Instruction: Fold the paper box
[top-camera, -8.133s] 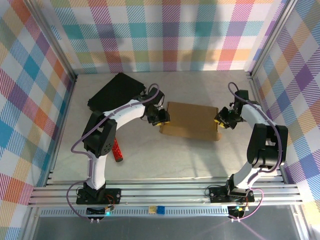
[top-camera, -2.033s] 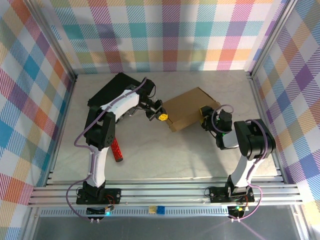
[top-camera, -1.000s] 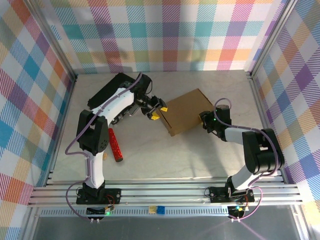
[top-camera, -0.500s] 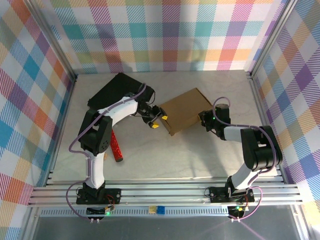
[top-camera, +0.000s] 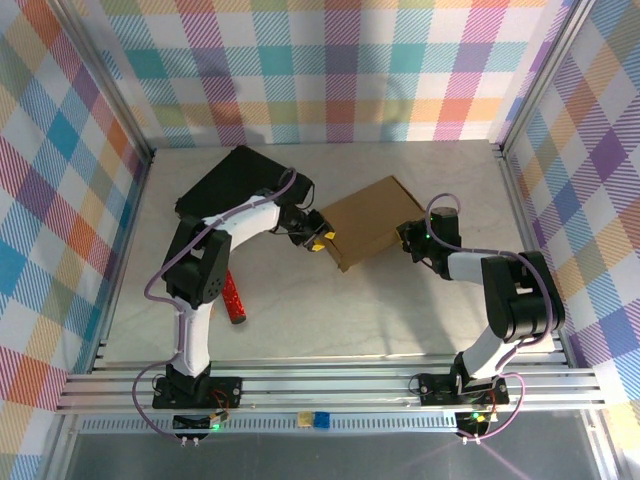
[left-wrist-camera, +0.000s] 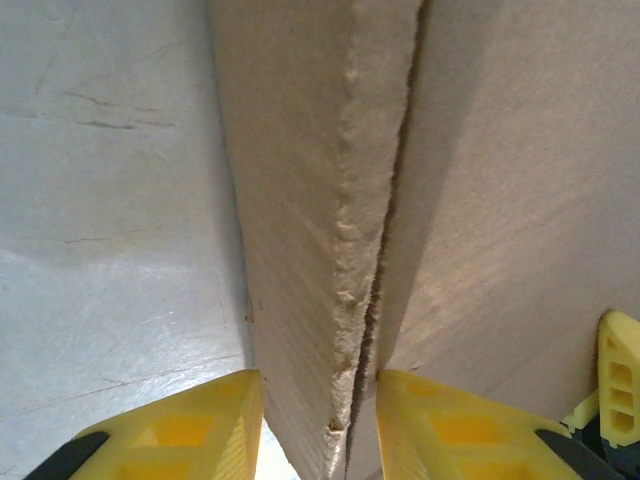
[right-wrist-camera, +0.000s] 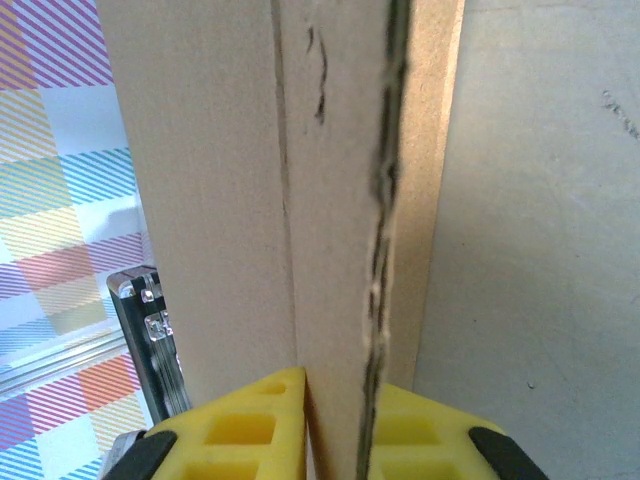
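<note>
**Top external.** The paper box (top-camera: 372, 222) lies skewed on the bench (top-camera: 330, 320), its long axis running from arm to arm. The left tool (top-camera: 320, 243) is at the box's left end and the right tool (top-camera: 412, 242) at its right end, so both are equally near.

**Left wrist.** The left tool (left-wrist-camera: 320, 390) is part open, its fingers (left-wrist-camera: 170, 430) closing on the box's doubled edge.

**Right wrist.** The right tool (right-wrist-camera: 340, 390) is narrow, pinching the box's opposite edge. Any fold likely hinges on both grips.

Open table (top-camera: 350, 310) in front of paper box (top-camera: 372, 218), black case (top-camera: 222, 180) blocking back left
</note>
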